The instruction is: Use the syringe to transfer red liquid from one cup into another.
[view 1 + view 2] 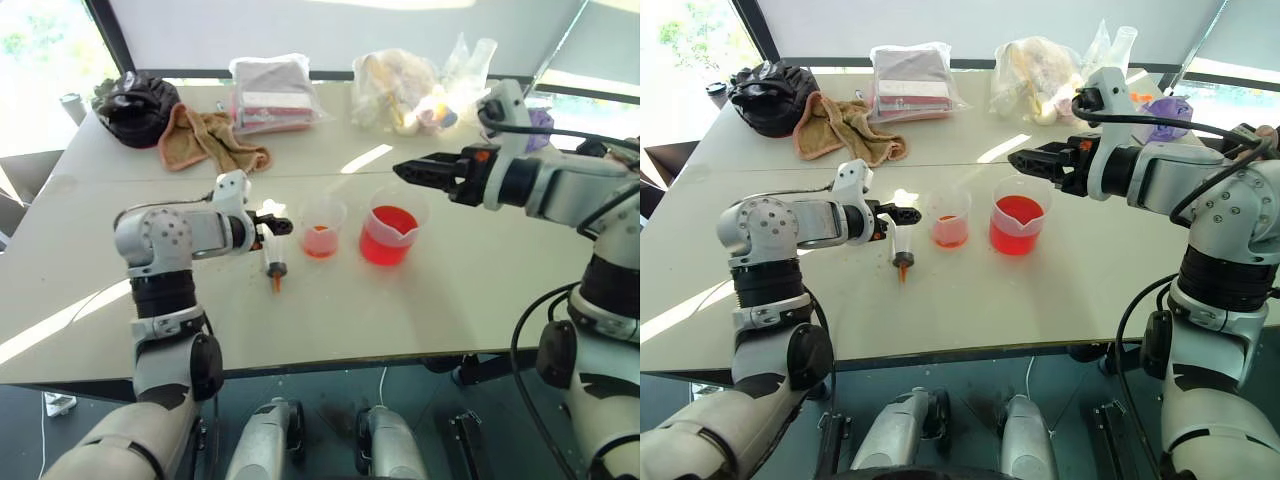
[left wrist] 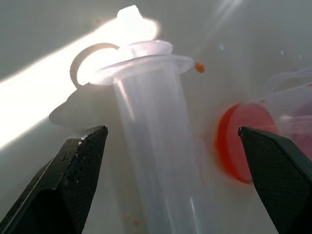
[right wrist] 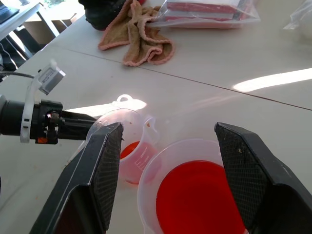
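On the white worktop the syringe lies flat just beside the smaller cup, its orange tip pointing toward the near edge and its plunger end under the left tool. That tool has its two black fingers spread wide to either side of the clear barrel without touching it, so the syringe is free and rests on the worktop by itself. The barrel looks clear and empty as far as the left wrist view lets me judge, and a few small red drops speckle the surface near it.

The smaller cup holds a shallow layer of pale orange-red liquid at its bottom. The larger spouted beaker, standing just beside it on the robot's right, holds a good deal more vivid red liquid. The right tool hovers above the beaker with its fingers apart and nothing between them.

My reading is that at least some liquid has reached the smaller cup, since its bottom is tinted, and that the syringe is now set down and let go. Whether this closes the task or only one round of it I cannot tell; much liquid remains in the beaker, so another draw would be possible. If the work is finished, what is left is only for the left arm to clear away from the syringe without knocking it or the cup beside it.
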You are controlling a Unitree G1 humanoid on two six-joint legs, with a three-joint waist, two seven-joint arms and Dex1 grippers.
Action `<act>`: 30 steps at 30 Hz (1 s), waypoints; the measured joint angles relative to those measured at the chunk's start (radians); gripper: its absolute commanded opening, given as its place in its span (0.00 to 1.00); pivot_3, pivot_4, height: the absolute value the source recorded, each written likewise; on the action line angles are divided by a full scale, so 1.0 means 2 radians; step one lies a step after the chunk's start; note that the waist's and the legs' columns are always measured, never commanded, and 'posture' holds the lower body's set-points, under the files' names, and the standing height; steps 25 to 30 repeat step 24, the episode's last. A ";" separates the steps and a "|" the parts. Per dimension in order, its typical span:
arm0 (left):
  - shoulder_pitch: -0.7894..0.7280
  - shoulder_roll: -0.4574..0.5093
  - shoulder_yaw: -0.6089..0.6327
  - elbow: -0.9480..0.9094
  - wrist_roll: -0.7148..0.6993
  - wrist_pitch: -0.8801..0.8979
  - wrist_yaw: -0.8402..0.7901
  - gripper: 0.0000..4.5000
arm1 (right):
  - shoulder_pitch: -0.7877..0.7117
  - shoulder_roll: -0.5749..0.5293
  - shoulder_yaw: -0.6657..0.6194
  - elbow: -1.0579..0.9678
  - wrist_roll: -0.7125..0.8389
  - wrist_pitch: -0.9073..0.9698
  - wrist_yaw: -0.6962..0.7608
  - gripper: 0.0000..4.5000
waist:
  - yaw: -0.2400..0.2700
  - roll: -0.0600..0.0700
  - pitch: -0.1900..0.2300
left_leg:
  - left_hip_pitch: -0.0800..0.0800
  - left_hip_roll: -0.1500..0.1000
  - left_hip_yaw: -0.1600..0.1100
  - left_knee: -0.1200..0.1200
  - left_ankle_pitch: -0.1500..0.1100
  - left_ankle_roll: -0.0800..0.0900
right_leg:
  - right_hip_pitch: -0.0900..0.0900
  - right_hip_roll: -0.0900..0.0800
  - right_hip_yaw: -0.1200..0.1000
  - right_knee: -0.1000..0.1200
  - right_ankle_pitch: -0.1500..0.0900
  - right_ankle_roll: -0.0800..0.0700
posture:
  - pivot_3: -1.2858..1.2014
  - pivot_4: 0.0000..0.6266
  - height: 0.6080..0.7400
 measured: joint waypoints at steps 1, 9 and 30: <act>0.005 0.015 -0.008 -0.015 -0.001 -0.013 -0.016 1.00 | 0.001 -0.010 0.012 -0.002 -0.001 -0.009 0.013 0.70 | 0.000 0.000 0.000 | 0.000 0.000 0.000 0.000 0.000 0.000 | 0.000 0.000 0.000 0.000 0.000 0.000 | 0.52 0.24 1.00; 0.021 0.196 -0.043 -0.089 -0.026 -0.120 -0.207 1.00 | 0.013 -0.111 0.109 -0.006 -0.028 -0.113 0.171 0.70 | -0.001 0.000 0.000 | 0.000 0.000 0.000 0.000 0.000 0.000 | -0.001 0.000 0.000 -0.001 0.000 0.000 | 0.52 0.24 1.00; 0.195 0.445 -0.033 -0.159 -0.081 -0.242 -0.530 1.00 | 0.014 -0.175 0.232 0.011 -0.151 -0.292 0.360 0.70 | -0.008 0.001 0.000 | -0.001 0.001 0.001 -0.002 0.000 -0.001 | -0.005 -0.001 0.001 -0.002 -0.001 -0.002 | 0.52 0.24 1.00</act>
